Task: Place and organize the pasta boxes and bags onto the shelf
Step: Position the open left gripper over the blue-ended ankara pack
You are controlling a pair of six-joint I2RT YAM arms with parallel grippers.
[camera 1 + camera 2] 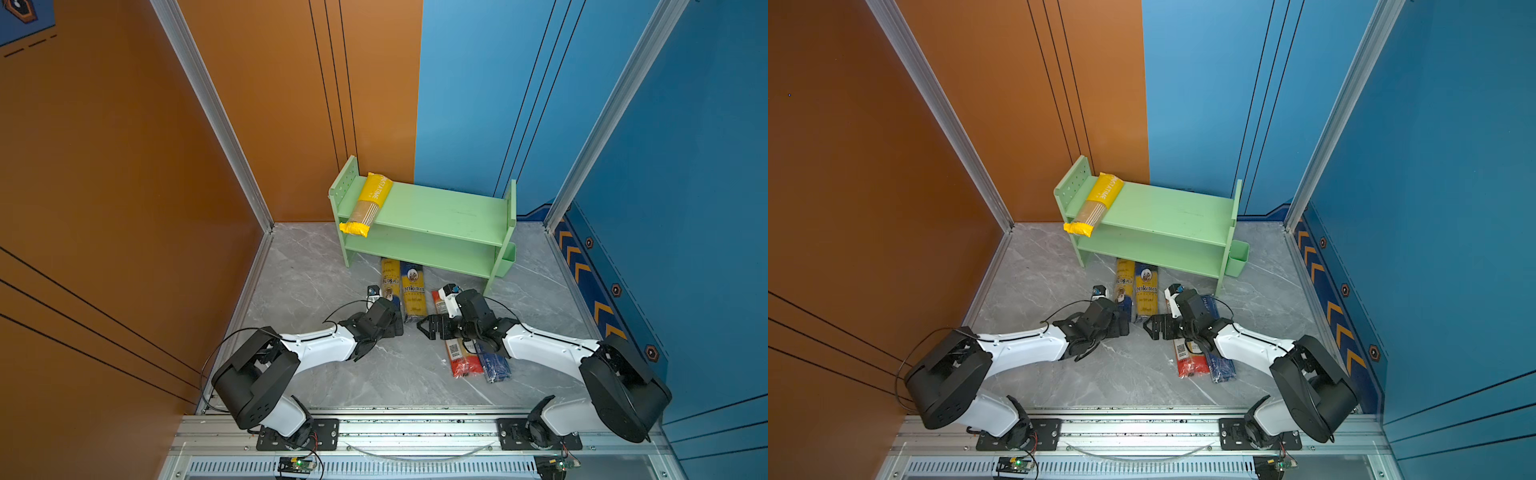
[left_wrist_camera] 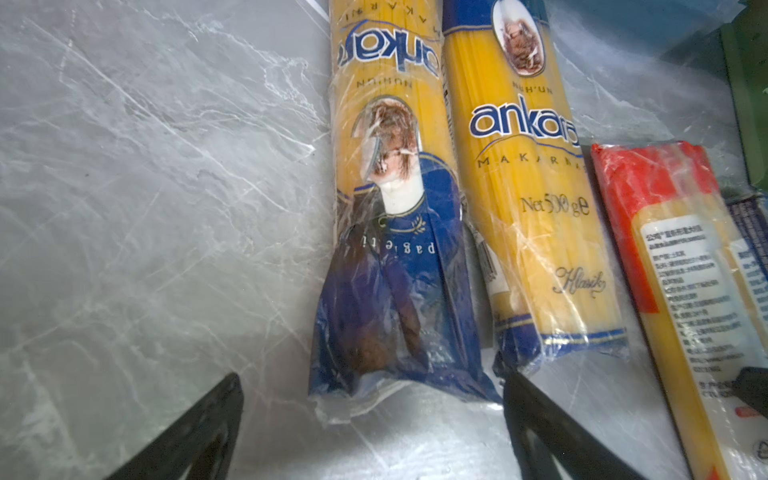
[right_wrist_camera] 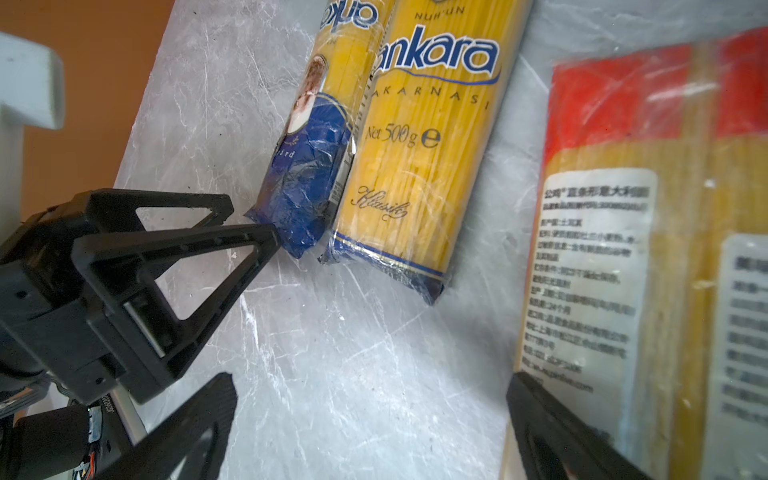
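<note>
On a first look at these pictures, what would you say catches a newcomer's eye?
The light green shelf stands out at the back, one yellow pack lying across its top tier's left end. In front, two ankara packs, a red-ended pack and a dark blue pack lie on the marble table.

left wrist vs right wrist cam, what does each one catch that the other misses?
Left wrist only: a sliver of the dark blue pack and a blurred green edge, likely the shelf. Right wrist only: the left gripper seen from outside, open at the crumpled-end ankara pack, plus orange wall. Both: that pack, the ankara Klasik pack, the red-ended pack, marble tabletop.
</note>
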